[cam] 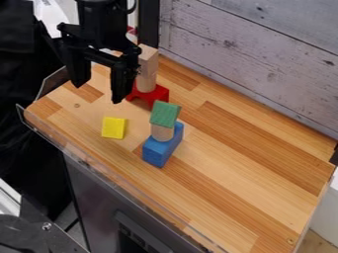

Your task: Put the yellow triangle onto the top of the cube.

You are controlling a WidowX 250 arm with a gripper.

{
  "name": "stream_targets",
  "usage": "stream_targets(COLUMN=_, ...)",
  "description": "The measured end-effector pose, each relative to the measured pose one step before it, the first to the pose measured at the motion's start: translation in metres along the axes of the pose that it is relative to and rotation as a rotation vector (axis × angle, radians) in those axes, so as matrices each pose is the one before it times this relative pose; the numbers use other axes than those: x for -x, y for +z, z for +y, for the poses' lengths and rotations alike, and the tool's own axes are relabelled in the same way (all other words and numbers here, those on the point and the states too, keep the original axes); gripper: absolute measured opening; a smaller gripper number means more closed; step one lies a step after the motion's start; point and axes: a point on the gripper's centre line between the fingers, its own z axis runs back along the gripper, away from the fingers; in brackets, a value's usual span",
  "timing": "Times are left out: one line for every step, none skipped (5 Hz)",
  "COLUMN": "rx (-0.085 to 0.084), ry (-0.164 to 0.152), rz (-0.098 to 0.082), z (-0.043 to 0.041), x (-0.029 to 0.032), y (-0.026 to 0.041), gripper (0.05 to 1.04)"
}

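Black two-finger gripper [99,93] is hanging over the wooden countertop [228,165], fingers spread apart, gripping nothing. Yellow triangular block, probably painted wood [113,127], is lying below the fingertips, on the near side, sloped face apparently showing. Natural-wood cube [149,52] is sitting beside the fingers, on the wall side, topping a tower: light wooden cylinder [147,80] under it, red arch-shaped block [155,94] at the base. That's likely the target cube. Second stack is standing beyond the yellow piece, away from the fingers: green wedge-shaped block [165,113], short wooden cylinder [162,132], long blue block [158,150].

Step in hand looks like the pick; placing is pending. For a good grasp the gripper should be centring over the yellow piece, turning so the pads are meeting upright faces, since a slope would be squeezing it out. Keep the fingers low, close gently, check it's sitting level. Nearest finger is hanging close to the tower, so sideways motion there is risking a knock. Lift straight, rise well above the cube, come down slowly, release flat side down, back off upward.
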Motion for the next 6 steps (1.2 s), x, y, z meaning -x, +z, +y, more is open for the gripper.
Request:
stream_targets(rx=0.0075, ry=0.0027, rz=0.0235, z=-0.00101, x=0.00274, y=-0.00557, gripper=0.998)
stream_targets(rx=0.016, ry=0.0376, rz=-0.0012, z=-0.00378, x=0.00048, y=-0.01592, gripper=0.998)
stream_targets(rx=0.0108, ry=0.0153, rz=-0.0559, z=-0.00482, x=0.00383, y=-0.00656, gripper=0.998)
stream_targets(rx=-0.0001, ry=0.0109, rz=-0.0218, z=0.00017, x=0.00002, y=-0.0161, gripper=0.998)
stream_targets(rx=-0.0193, ry=0.0458, rz=0.0313, z=0.00613, x=0.00299, y=-0.01514, gripper=0.998)
stream_targets(rx=-0.0123, ry=0.0529, rz=-0.0131, z=0.00566, x=-0.00086, y=-0.00237, gripper=0.999)
